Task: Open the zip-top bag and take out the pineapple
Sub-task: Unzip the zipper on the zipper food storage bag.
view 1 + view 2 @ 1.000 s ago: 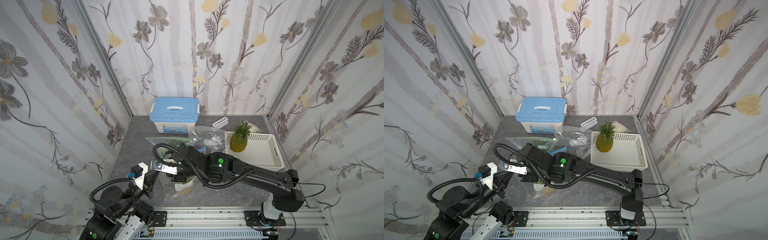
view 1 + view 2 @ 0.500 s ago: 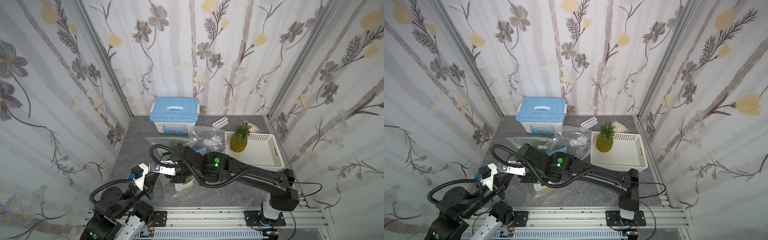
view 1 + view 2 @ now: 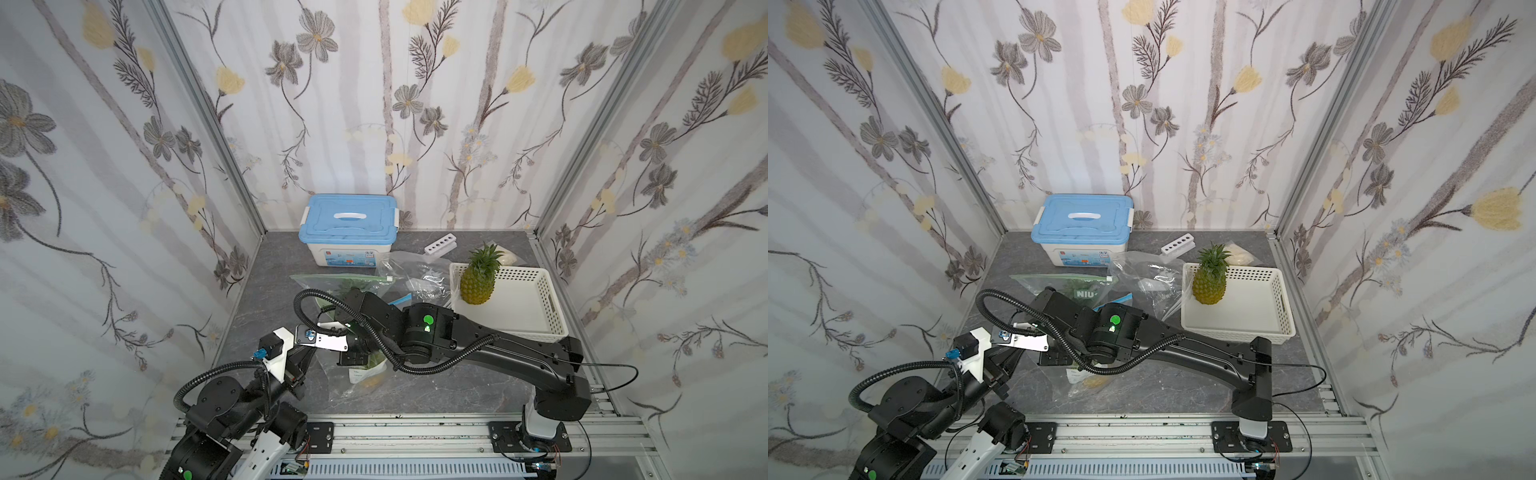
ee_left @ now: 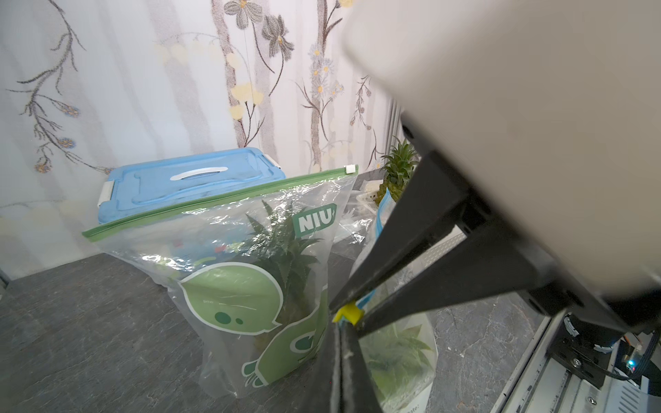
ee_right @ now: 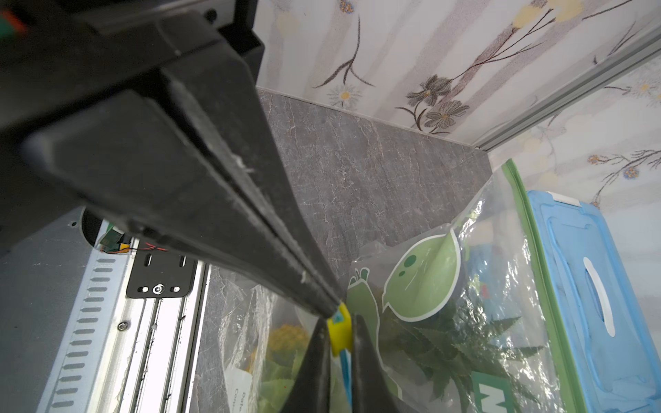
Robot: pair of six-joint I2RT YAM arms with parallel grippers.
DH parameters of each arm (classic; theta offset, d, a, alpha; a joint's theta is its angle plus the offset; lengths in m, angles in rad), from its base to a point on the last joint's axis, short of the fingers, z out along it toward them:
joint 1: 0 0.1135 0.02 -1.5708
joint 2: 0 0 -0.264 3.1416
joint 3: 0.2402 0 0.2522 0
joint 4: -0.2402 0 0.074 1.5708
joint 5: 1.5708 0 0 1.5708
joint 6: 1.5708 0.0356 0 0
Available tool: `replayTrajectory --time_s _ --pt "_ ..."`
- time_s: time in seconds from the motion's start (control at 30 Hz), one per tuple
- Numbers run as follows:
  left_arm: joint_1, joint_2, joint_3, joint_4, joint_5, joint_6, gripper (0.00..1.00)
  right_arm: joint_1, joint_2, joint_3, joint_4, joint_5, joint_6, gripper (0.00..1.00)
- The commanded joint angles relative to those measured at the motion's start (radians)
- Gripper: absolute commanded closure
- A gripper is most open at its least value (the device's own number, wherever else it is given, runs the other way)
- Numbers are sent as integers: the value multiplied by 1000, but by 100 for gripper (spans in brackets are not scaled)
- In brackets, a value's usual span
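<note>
The right gripper (image 5: 332, 309) is pinched closed on the yellow slider (image 4: 348, 314). The left gripper (image 4: 346, 330) is clamped on the zip-top bag (image 3: 365, 380), pineapple (image 4: 393, 352) inside, well in front of the blue-lidded box (image 3: 348, 220). Grey marbled tabletop (image 3: 274, 299) and floral walls (image 3: 374, 104) are noted.

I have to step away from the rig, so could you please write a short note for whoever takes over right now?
The left gripper is shut on the zip edge of the bag, beside the slider.
The right gripper is shut on the slider.
The bag is at the front of the table, pineapple inside.
Done: both grips set.
Left: slide the zip open, take the pineapple out.
Behind: a green-zip bag holding another pineapple; a third pineapple stands in the basket.
</note>
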Motion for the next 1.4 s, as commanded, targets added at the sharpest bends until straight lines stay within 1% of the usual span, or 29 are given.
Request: replayTrajectory --time_s 0.0,0.23,0.47,0.6,0.77,1.0,1.03,1.07,1.23,1.37 --pt "0 -1 -2 -3 22 6 100 0 -5 4 50 -5 1 95" --pt "0 -16 15 -25 -33 11 100 -11 -33 -45 55 56 32 99" --pt "0 -22 28 -47 -63 16 100 -28 -116 -148 85 96 72 99" --pt "0 -24 35 -47 -94 21 100 -34 -154 -203 75 149 97 99" --pt "0 11 52 -25 -142 44 100 -47 -231 -294 44 229 175 100" --pt "0 75 68 46 -189 70 100 -49 -365 -424 -21 357 326 100" --pt "0 85 70 54 -199 73 100 -50 -415 -445 -27 368 345 100" --pt "-1 93 71 61 -208 76 100 -48 -433 -461 -33 380 363 100" --pt "0 131 89 83 -271 106 100 -49 -527 -541 -54 403 439 100" --pt "0 161 92 105 -327 125 100 -51 -566 -577 -71 417 471 100"
